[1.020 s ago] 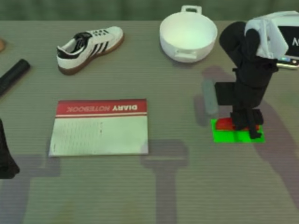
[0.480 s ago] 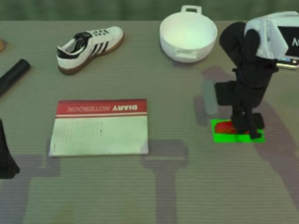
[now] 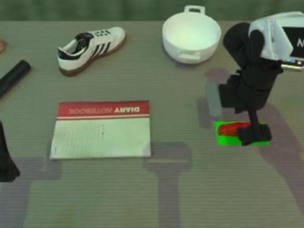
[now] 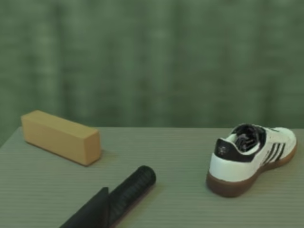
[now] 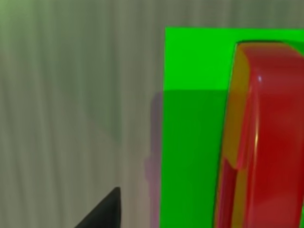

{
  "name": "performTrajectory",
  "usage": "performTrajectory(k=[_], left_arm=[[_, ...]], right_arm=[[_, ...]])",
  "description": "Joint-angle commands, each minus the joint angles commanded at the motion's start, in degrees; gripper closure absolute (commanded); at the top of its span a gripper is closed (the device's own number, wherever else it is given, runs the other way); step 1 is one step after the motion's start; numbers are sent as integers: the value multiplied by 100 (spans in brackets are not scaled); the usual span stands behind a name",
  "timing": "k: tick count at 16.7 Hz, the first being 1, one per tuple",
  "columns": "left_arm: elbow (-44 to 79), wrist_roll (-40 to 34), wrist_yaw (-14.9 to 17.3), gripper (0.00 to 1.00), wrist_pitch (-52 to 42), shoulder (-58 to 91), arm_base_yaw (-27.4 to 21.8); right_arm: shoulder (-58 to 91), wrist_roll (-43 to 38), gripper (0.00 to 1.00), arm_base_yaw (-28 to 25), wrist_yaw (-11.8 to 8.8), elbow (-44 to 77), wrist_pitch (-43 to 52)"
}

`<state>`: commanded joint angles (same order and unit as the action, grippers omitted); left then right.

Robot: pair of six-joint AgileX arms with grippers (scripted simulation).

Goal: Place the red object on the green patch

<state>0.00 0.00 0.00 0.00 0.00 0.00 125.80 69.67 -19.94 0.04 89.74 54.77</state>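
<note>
The red object (image 3: 232, 127) lies flat on the green patch (image 3: 227, 139) at the right of the table, and nothing grips it. My right gripper (image 3: 254, 134) hangs open just above the patch's right part and hides that end of the bar. The right wrist view shows the red object (image 5: 266, 142) lengthwise on the green patch (image 5: 192, 142), with one dark fingertip (image 5: 107, 213) well off to its side over bare table. My left arm (image 3: 5, 159) is parked at the table's left edge, and its gripper is open.
A white notebook with a red band (image 3: 102, 128) lies left of centre. At the back are a white shoe (image 3: 92, 43) and a white bowl (image 3: 191, 35). A black cylinder (image 3: 14, 76) and a tan block (image 4: 61, 137) sit at the far left.
My right gripper has opened and shifted slightly toward the near right. More of the red object now shows, lying on the patch. The left arm has not moved.
</note>
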Motion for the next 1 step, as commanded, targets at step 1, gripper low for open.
performTrajectory(k=[1], left_arm=[[0,0,0,0,0,0,0]], right_arm=[[0,0,0,0,0,0,0]])
